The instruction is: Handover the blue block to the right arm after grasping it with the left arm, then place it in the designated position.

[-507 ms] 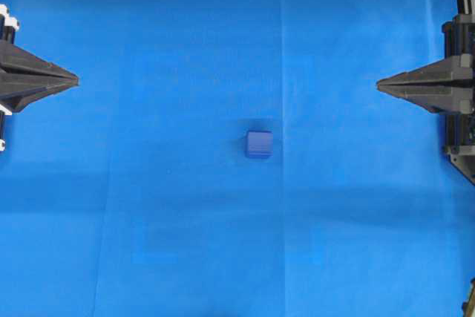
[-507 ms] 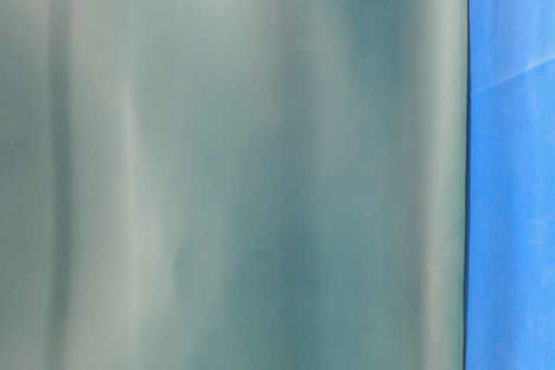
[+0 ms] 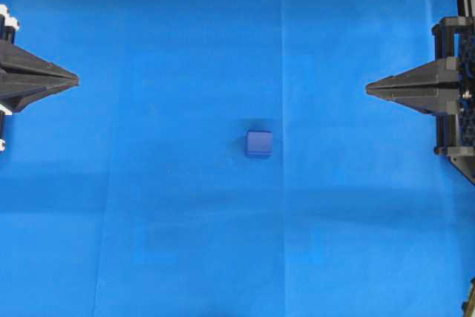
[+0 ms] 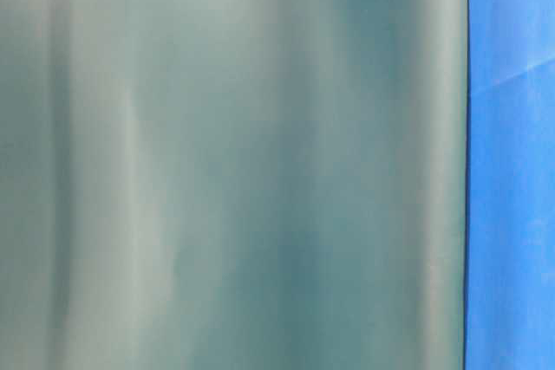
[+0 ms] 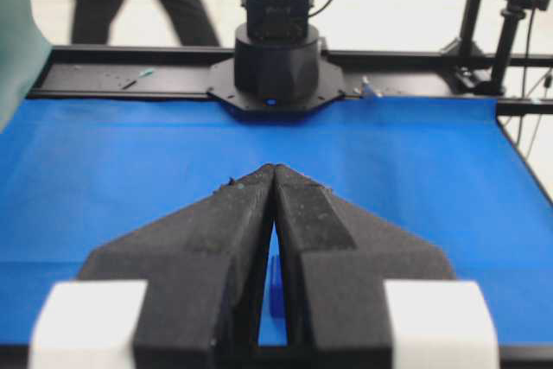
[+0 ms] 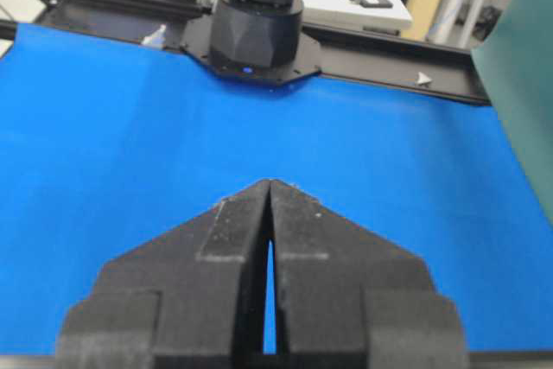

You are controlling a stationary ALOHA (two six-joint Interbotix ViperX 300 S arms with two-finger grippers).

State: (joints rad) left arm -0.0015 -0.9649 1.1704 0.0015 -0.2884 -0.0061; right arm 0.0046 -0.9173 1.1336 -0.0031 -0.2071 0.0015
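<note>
So the whole work surface is a bright blue cloth point(image 3: 185, 50), matte, with a few faint fold creases running across it, and the blue block point(image 3: 259, 144) sits right on it a bit below the middle of the overhead view. It's a small cube with softened, rounded edges, a darker navy than the cloth, lying flat and on its own, well apart from both arms. The left gripper point(image 3: 74, 79) pokes in from the left edge: two black wedge-shaped fingers tapering to a point and pressed together, clenched on nothing, with chunky white plastic brackets point(image 5: 91, 321) at the base in the wrist view. The finger surface looks grainy, kind of like dense foam. The right gripper point(image 3: 369, 88) comes in from the right edge, all black, same pointed wedge shape, also closed up empty, tips meeting with just a thin sliver of blue showing behind them. The table-level camera is mostly filled by a blurry grey-green sheet point(image 4: 234, 162), smooth and slightly glossy, with a strip of cloth at the right.
</note>
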